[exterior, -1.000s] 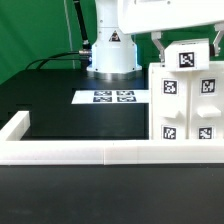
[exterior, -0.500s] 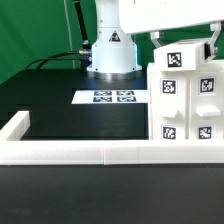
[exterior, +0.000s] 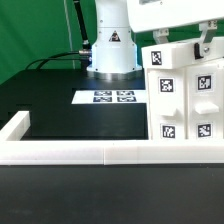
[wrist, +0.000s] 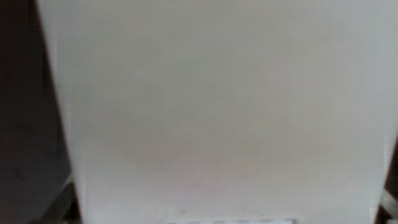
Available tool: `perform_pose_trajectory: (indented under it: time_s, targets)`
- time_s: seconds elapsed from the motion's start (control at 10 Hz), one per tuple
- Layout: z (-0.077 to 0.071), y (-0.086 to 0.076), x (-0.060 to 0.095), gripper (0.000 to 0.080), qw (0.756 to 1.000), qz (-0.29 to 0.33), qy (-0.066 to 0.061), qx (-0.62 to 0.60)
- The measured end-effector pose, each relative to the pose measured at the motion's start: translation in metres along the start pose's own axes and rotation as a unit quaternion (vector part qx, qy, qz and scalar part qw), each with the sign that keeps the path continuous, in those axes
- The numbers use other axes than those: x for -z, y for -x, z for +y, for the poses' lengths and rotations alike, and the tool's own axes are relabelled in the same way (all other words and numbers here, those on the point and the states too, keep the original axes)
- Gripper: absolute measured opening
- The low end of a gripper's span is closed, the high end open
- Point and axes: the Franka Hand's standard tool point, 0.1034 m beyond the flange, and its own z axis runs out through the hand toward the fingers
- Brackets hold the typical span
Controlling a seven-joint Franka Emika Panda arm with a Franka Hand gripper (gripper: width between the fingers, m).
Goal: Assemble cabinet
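The white cabinet body (exterior: 186, 112) stands at the exterior view's right, with several square markers on its front. A white top panel (exterior: 183, 60) with one marker lies on top of it. My gripper (exterior: 181, 42) comes down from above, with one finger on each side of this panel, and is shut on it. In the wrist view a plain white surface (wrist: 214, 100) fills almost the whole picture. My fingers hardly show there, only dark strips at the edges.
The marker board (exterior: 112, 97) lies flat on the black table behind the middle. A long low white border rail (exterior: 70, 152) runs along the front and turns back at the exterior view's left. The arm's base (exterior: 112, 52) stands at the back.
The top panel's marker has shifted toward the exterior view's left across the frames. My gripper has turned with it, and the cabinet body has shifted slightly the same way.
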Motion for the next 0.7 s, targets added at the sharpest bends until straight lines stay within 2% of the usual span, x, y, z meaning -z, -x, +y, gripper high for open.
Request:
perform_pose_trajectory:
  time_s: [0.4,0.5,0.7]
  targets:
    - [0.001,0.01,-0.002,0.0541,0.986,-0.02,-0.003,-0.168]
    - [0.002,0.015,-0.004,0.0541,0.978,-0.025,0.002,-0.205]
    - [-0.001,0.019,-0.002,0.0541,0.948,-0.035,0.002,-0.317]
